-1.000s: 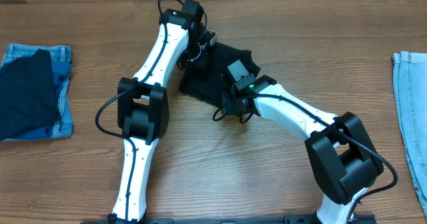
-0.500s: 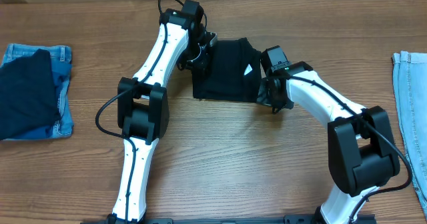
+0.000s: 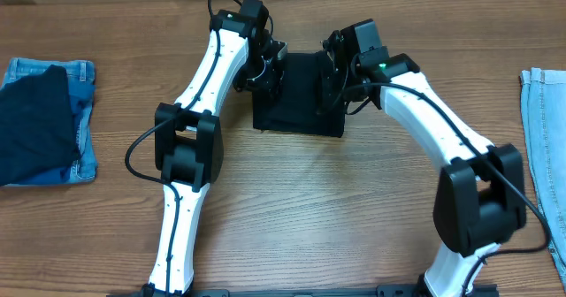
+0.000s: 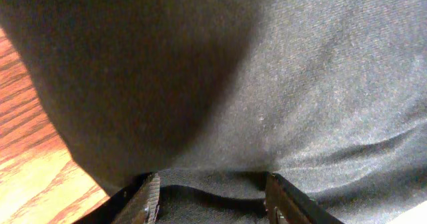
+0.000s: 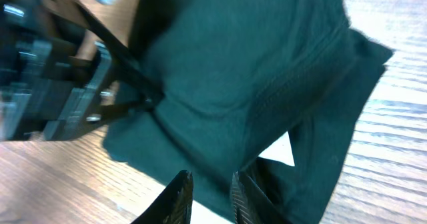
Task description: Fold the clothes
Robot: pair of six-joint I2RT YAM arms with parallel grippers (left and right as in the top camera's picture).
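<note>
The right claw (image 5: 209,185), nearly pressed together and holding nothing above the black garment (image 3: 296,107), has swung up since before. The garment now lies squarer between both claws. The left claw is part open, with cloth between its fingers.

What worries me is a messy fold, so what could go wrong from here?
1. The left gripper and right gripper sit close together at the black garment, so they could collide.
2. In the left wrist view, cloth bunches between the fingers. Pulling away might drag the fold open.
3. The right wrist view shows a loose corner sticking out, so the fold may end up uneven.
</note>
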